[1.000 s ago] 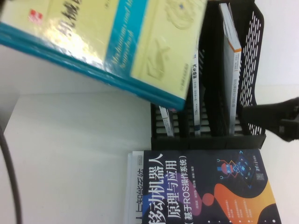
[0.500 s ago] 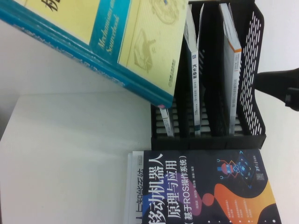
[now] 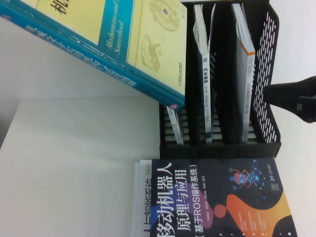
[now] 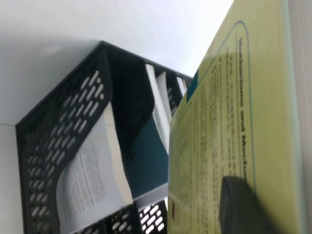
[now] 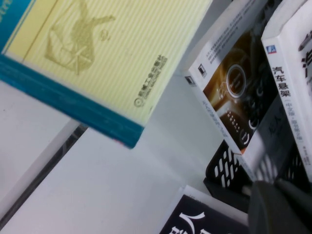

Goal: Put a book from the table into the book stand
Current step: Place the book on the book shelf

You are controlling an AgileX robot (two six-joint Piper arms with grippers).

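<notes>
Since the earlier frames, the book [image 3: 98, 44] has travelled leftward and up across the high view, its lower corner now poised above the left-hand slot of the book stand [image 3: 266, 143], while the right gripper [image 3: 296, 98] has shifted only slightly beside the stand's perforated right wall; its fingers are together. High view: the book hangs tilted in the air, clear of the table [image 3: 74, 163]; a dark navy book [image 3: 212, 197] lies flat in front of the stand, and thin white books [image 3: 205, 74] already occupy the slots. Left wrist view: one dark pad of the left gripper [image 4: 243, 207] presses on the yellow cover, so the fingers appear clamped on the book. Right wrist view: the book's corner floats above the tabletop, not yet inside any slot. Lifting appears done; alignment, insertion and release remain.
</notes>
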